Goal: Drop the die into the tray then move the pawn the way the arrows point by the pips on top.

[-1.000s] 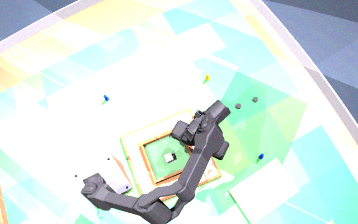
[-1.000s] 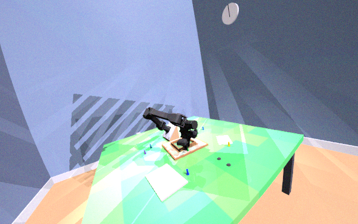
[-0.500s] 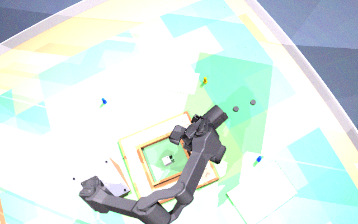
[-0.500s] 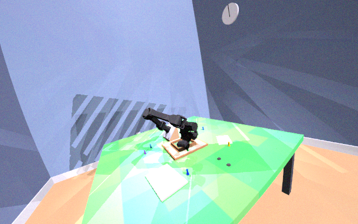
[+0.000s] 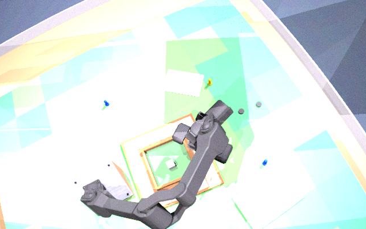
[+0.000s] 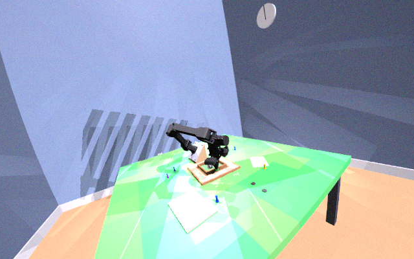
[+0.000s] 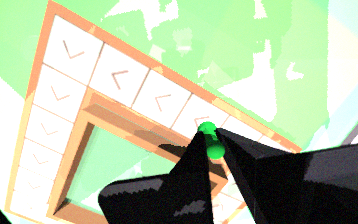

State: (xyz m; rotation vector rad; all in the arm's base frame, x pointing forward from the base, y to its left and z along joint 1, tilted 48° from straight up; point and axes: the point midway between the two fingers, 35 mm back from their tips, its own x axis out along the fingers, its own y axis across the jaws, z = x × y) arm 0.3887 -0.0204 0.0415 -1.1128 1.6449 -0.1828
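The gripper (image 7: pixel 209 133) is shut on the green pawn (image 7: pixel 215 149), low over the arrowed squares of the board (image 5: pixel 134 161) (image 6: pixel 222 175) (image 7: pixel 70 50) beside the tray wall. Whether the pawn's base touches the board cannot be told. The white die (image 5: pixel 170 164) lies inside the dice tray (image 5: pixel 149 172) (image 7: pixel 70 170); its top pips cannot be read. In the top view the arm hides the fingertips, the pawn and part of the board.
A yellow pawn (image 5: pixel 210 82) (image 6: pixel 264 166) stands by a white card (image 5: pixel 184 83) (image 6: pixel 259 161). Blue pawns (image 5: pixel 106 103) (image 5: pixel 265 162) (image 6: pixel 217 199) stand apart. Two dark discs (image 5: pixel 241 111) (image 5: pixel 258 104) lie right of the arm. A white slab (image 5: pixel 271 197) (image 6: pixel 192 212) and a wedge block (image 5: pixel 118 189) flank the board.
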